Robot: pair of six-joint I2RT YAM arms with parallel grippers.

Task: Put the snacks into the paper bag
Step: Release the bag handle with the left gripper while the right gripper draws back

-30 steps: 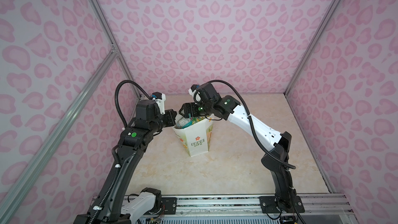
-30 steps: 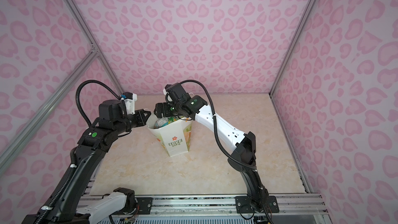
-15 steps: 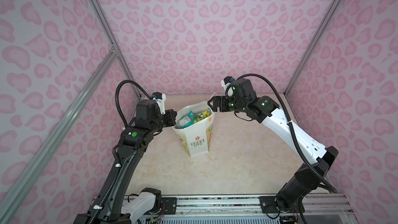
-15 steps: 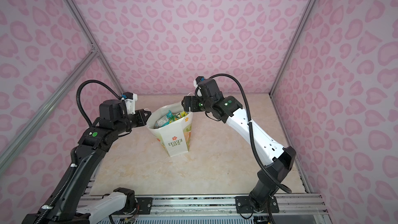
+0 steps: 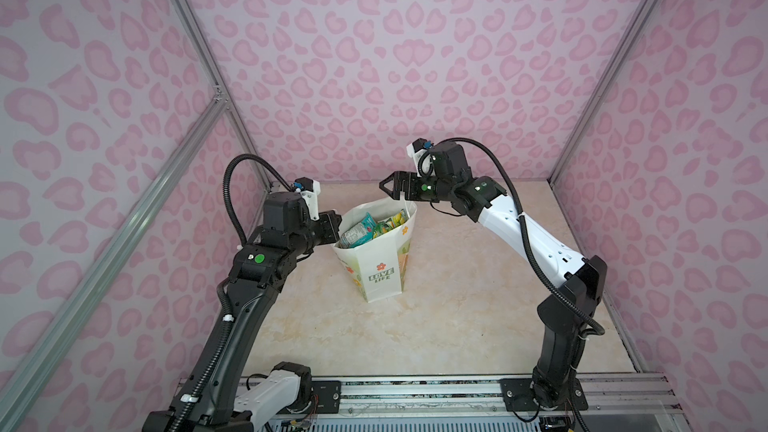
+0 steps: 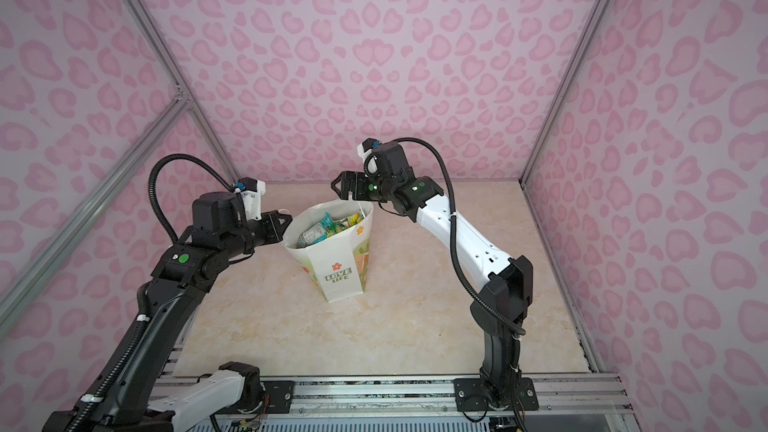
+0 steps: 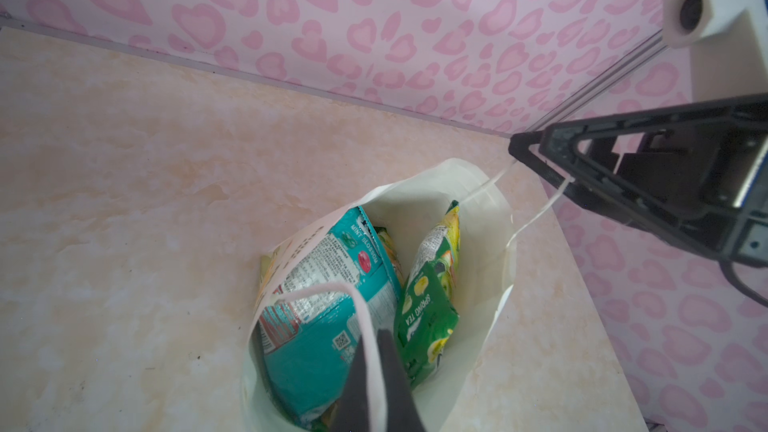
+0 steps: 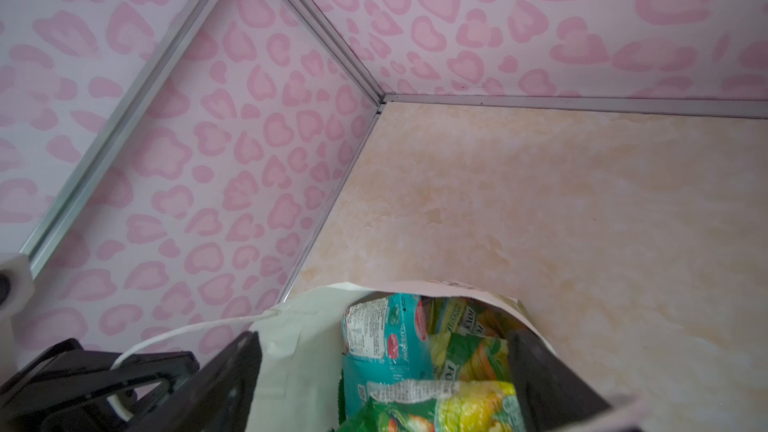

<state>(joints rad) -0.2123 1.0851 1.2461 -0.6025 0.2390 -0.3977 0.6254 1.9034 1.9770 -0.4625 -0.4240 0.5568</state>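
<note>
L arm rises from the base rail (image 5: 415,394), elbow bent, forearm reaching fwd. The left gripper (image 6: 282,221) sits at the left rim of the paper bag (image 6: 332,290), jaws closed flat on its cord handle (image 7: 368,326) (in the left wrist view the white loop runs straight into the pinch). R arm arches higher from the opposite end of the rail, wrist about level. The right gripper (image 5: 389,187) hovers just over the bag's far-right rim w/ jaws spread wide and nothing between them. The second handle (image 7: 540,210) runs up to one R finger and touches it; whether it is hooked there can't be told.

Bag stands upright near the middle of the tabletop (image 5: 457,305), mouth open. The snacks (image 5: 370,228) lie inside, heaped close to the rim: a teal-white packet (image 7: 307,347), a green "SPRING TEA" packet (image 7: 424,313) just beside it, yellow-green ones partly hidden.

Tabletop is beige, marbled. Walls (image 5: 395,56) on three sides carry a pink heart-blotch print, w/ aluminium frame posts (image 5: 198,47) at the corners.

Bag is well apart from the back wall and both side walls. Open surface lies on all sides of it, widest btwn bag and base rail and toward the R wall.
</note>
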